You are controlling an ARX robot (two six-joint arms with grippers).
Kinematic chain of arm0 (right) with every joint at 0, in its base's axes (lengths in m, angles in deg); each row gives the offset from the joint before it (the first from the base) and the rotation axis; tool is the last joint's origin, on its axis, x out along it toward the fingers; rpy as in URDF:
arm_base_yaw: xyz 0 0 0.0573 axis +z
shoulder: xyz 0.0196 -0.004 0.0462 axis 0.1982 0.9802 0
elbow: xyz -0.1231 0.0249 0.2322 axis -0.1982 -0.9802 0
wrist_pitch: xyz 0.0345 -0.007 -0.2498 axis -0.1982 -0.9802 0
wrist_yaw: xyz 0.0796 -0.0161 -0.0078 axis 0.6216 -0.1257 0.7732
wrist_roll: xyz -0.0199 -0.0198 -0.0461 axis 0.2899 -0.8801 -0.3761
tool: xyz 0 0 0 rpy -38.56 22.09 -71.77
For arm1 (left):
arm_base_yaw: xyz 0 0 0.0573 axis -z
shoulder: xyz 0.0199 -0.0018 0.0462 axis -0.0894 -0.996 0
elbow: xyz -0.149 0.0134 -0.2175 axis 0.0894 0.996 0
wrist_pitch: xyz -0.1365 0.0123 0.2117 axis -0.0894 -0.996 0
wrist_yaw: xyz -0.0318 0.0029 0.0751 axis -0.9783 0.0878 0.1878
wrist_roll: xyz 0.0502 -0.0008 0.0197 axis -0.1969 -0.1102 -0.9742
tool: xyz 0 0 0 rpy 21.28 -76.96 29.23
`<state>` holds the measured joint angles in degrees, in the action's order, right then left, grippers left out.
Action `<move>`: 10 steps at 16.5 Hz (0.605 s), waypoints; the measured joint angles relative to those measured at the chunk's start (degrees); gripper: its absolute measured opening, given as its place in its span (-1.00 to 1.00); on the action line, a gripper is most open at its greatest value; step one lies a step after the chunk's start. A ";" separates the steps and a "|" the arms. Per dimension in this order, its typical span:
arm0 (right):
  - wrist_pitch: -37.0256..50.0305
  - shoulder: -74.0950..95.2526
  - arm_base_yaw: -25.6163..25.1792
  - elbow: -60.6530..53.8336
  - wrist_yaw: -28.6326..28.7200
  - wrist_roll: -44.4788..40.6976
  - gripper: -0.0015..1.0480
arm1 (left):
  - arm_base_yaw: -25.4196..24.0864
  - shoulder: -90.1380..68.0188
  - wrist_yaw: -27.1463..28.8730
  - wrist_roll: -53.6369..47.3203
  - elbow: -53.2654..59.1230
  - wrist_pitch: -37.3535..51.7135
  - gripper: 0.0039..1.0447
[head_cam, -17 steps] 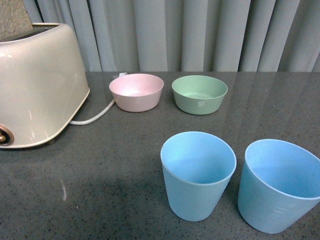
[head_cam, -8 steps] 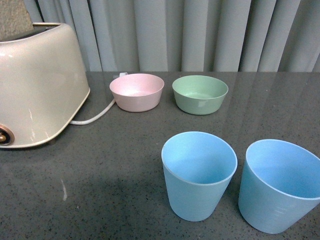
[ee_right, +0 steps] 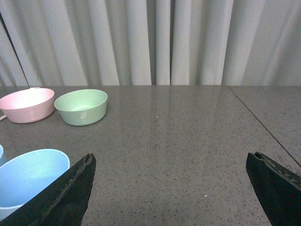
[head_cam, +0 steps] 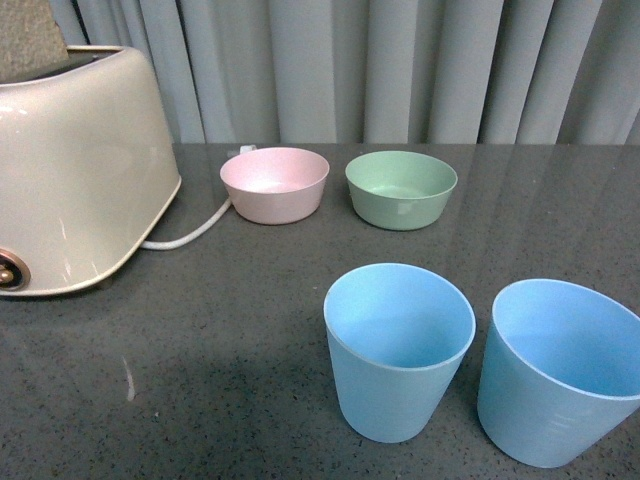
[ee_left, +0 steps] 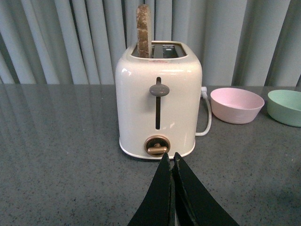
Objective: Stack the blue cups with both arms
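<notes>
Two blue cups stand upright on the counter [head_cam: 220, 340], left cup [head_cam: 399, 350] just beside right cup [head_cam: 560, 375]. The left gripper [ee_left: 171, 157] is pressed together; the right gripper [ee_right: 170, 160] is spread wide, empty.

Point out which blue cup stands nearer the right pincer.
The right-hand blue cup, partly cut by the front view's edge. It alone shows largely in the right wrist view, beside the open right pincer; the left-hand blue cup stands farther off.

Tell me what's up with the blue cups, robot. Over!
Left end effector shut, empty, facing toaster. Right end effector open, empty. Left blue cup, right blue cup upright, unstacked. Nothing between them.
</notes>
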<state>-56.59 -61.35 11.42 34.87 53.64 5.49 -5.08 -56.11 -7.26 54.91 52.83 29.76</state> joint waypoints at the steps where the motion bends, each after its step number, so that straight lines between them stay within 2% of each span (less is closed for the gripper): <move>1: 0.00 0.00 0.00 0.00 0.00 0.00 0.87 | 0.00 0.00 -0.02 0.00 0.00 0.02 -0.98; 2: -0.02 0.00 0.00 0.00 0.00 -0.02 0.87 | 0.00 0.00 -0.04 0.02 0.00 0.00 -0.94; 4: -0.02 0.00 0.00 0.00 0.00 0.00 0.87 | 0.00 0.00 -0.02 0.02 0.00 0.02 -0.45; 10: -0.02 0.00 0.00 0.00 -0.02 0.00 0.87 | 0.00 0.00 -0.02 0.02 0.00 0.02 -0.07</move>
<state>-56.61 -61.35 11.42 34.87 53.61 5.49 -5.08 -56.11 -7.28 54.93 52.83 29.78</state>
